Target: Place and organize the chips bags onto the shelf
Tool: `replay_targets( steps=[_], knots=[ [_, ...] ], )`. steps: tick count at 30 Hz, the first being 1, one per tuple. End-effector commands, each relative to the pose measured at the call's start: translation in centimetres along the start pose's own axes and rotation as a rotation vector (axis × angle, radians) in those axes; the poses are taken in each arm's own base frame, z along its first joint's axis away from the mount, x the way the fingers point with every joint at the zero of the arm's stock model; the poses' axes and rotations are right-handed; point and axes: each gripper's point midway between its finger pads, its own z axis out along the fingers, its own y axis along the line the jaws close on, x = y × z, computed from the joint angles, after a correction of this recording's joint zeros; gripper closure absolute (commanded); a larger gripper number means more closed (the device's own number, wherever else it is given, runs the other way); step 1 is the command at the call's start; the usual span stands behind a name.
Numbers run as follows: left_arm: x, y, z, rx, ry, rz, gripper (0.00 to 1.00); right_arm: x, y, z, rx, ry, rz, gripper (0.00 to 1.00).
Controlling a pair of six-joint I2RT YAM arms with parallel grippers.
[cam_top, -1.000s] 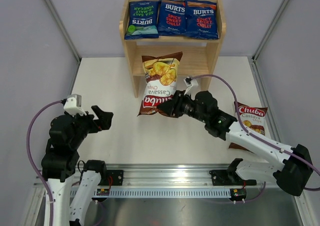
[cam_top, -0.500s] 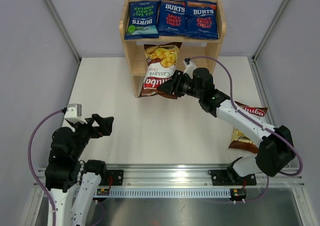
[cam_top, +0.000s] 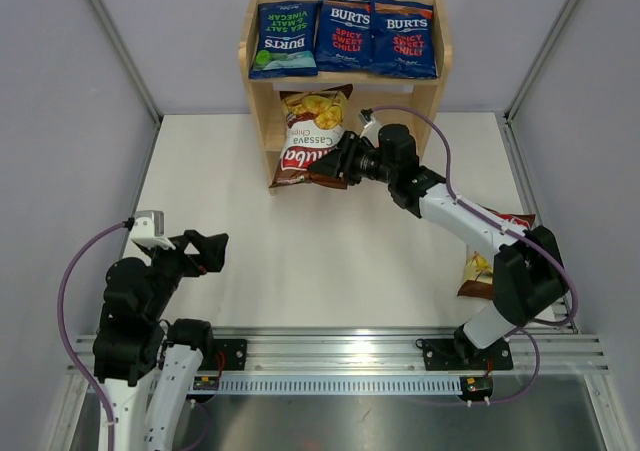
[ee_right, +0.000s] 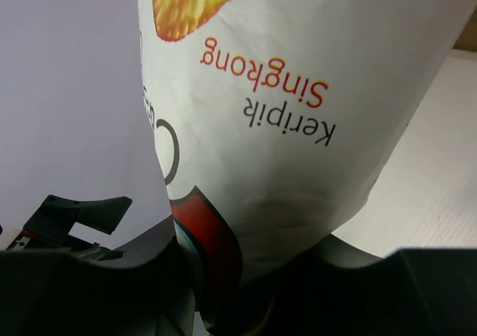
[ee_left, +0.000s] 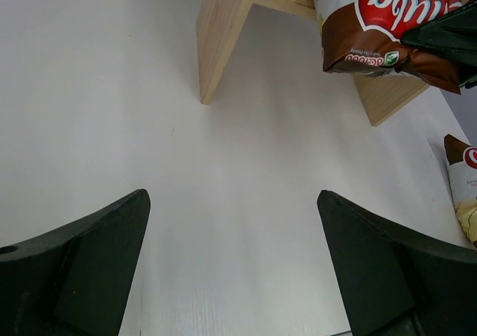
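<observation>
Far left, the left gripper (cam_top: 208, 252) hangs over the table (cam_top: 300, 261) with its jaws spread wide and nothing between them; it is well apart from every bag.

Across to the shelf (cam_top: 257, 96): the top tier is full, with the green-accented BURTS bag (cam_top: 285, 39) on the left and the two orange-topped BURTS bags (cam_top: 343, 33) side by side next to it, all three lying flat in a neat row; I judge that part of the job finished.

Just below comes the live action: the brown Chuba bag (cam_top: 312, 139) is upside down, its far end poking into the lower tier's opening and its logo end out in front of the shelf; the left wrist view shows that near end clear of the table; whether the far end rests on the lower board I cannot tell.

The right gripper (cam_top: 337, 164) is clamped on that logo end, and the right wrist view shows the foil pinched between the jaws; so bag four is mid-delivery, not yet let go.

Far right, the second Chuba bag (cam_top: 478, 273) lies on the table, partly hidden under the right arm and well apart from the shelf; by my count that is three placed, one going in and one left to fetch.
</observation>
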Motion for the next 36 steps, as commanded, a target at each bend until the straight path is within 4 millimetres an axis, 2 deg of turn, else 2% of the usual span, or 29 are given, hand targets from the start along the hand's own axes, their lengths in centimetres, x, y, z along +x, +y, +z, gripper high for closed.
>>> replay_targets(
  steps=[1,16,30,35,36],
  knots=[
    [-1.1,-0.7,0.0,0.036,-0.056,0.004,0.01,-3.9,4.3,0.0,-0.145,-0.080,-0.038,0.78],
    [-1.3,-1.0,-0.4,0.053,-0.075,0.007,0.01,-7.4,3.0,3.5,-0.099,-0.064,0.007,0.75],
    [-1.2,-1.1,-0.5,0.061,-0.080,0.008,0.01,-8.1,1.5,7.1,-0.111,-0.020,0.023,0.73],
    [-1.2,-1.3,-0.7,0.074,-0.087,0.012,0.01,-9.0,1.6,7.5,-0.098,-0.039,0.028,0.72],
    [-1.2,-1.3,-0.6,0.073,-0.086,0.012,0.01,-8.8,1.1,8.0,-0.091,-0.028,0.034,0.71]
  ],
)
